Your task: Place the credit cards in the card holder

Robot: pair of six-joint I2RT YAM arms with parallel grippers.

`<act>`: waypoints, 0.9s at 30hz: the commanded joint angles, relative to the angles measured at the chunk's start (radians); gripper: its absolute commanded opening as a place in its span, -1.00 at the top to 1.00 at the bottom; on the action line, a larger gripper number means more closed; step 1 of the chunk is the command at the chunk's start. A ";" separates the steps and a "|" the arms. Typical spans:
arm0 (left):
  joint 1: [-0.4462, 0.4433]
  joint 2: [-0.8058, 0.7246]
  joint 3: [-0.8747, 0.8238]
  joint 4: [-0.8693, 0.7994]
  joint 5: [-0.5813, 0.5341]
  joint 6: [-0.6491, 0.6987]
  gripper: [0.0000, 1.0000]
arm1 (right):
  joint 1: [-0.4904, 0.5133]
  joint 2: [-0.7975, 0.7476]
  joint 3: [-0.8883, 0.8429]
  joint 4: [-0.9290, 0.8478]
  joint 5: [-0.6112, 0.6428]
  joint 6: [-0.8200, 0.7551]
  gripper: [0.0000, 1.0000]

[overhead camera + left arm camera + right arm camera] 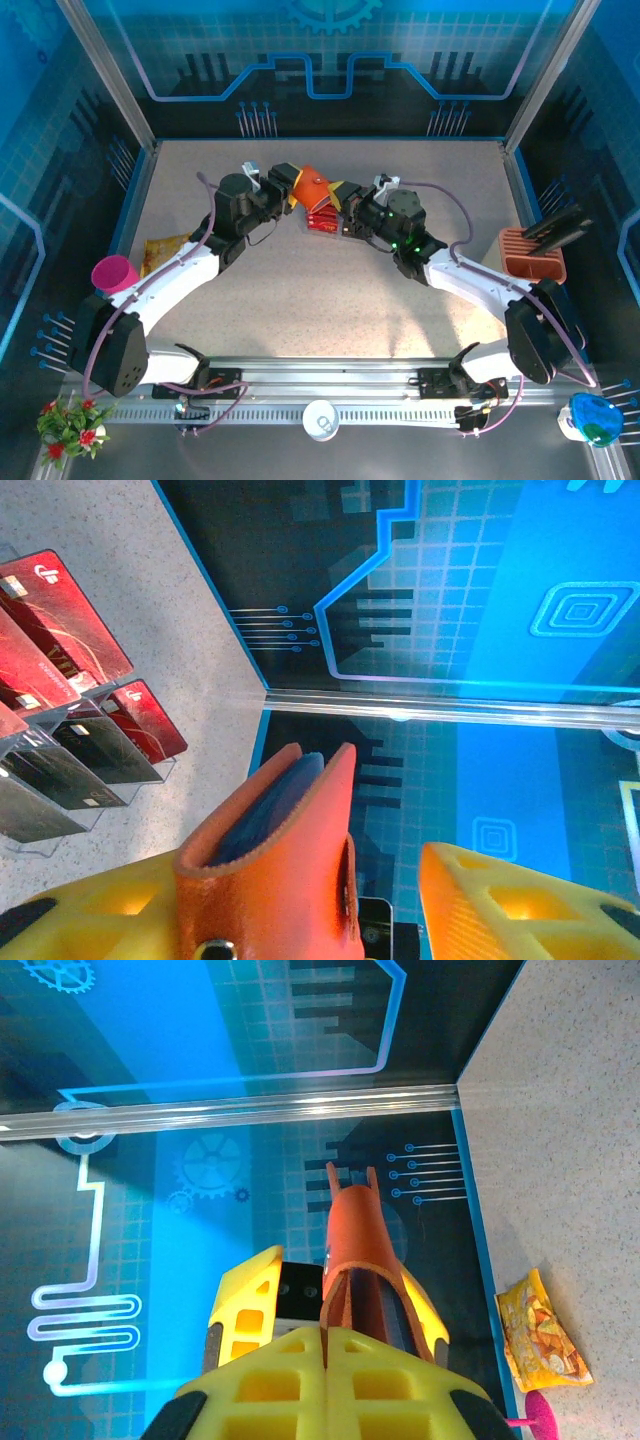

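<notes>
Loading not started: card holder is gripped, every visible card sits in its rack.

Just on the near side of the card holder (290,860), the credit cards (70,630), red and dark, stand in the clear tray (40,845) on the desk (150,580); none is in a gripper. At the holder, your right gripper (340,1305) has its jaws pressed together on one edge, pinching it, and it looks raised off the desk. Your left gripper (330,900) is spread around the other side: the leather touches one finger, with a gap to the other, so I'd judge no second grip yet. The mouth gapes slightly and I see no card inside. Left to do: all of the picking and slotting.
</notes>
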 commanded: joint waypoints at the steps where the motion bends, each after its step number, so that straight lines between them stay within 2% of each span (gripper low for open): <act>1: -0.007 0.013 0.000 0.050 0.007 -0.011 0.00 | 0.015 0.014 0.022 0.055 0.033 0.011 1.00; 6: -0.007 0.025 -0.003 0.060 0.010 -0.016 0.22 | 0.016 0.031 0.021 0.068 0.033 0.020 1.00; 11: -0.006 0.042 -0.009 0.075 0.018 -0.009 0.65 | 0.009 0.043 0.021 0.077 0.017 0.024 1.00; 14: 0.000 0.047 -0.009 0.070 0.050 0.037 0.93 | -0.025 0.021 0.015 0.022 -0.043 -0.024 0.64; 15: 0.007 0.050 -0.008 0.068 0.076 0.065 1.00 | -0.046 -0.002 0.013 -0.038 -0.075 -0.059 0.55; 17: 0.024 0.052 -0.003 0.052 0.138 0.130 1.00 | -0.094 -0.055 0.012 -0.188 -0.132 -0.154 0.42; 22: 0.072 0.064 0.018 -0.001 0.324 0.306 1.00 | -0.216 -0.141 0.132 -0.722 -0.236 -0.546 0.26; 27: 0.076 0.089 0.103 -0.185 0.442 0.533 1.00 | -0.223 -0.084 0.335 -1.094 -0.224 -0.913 0.12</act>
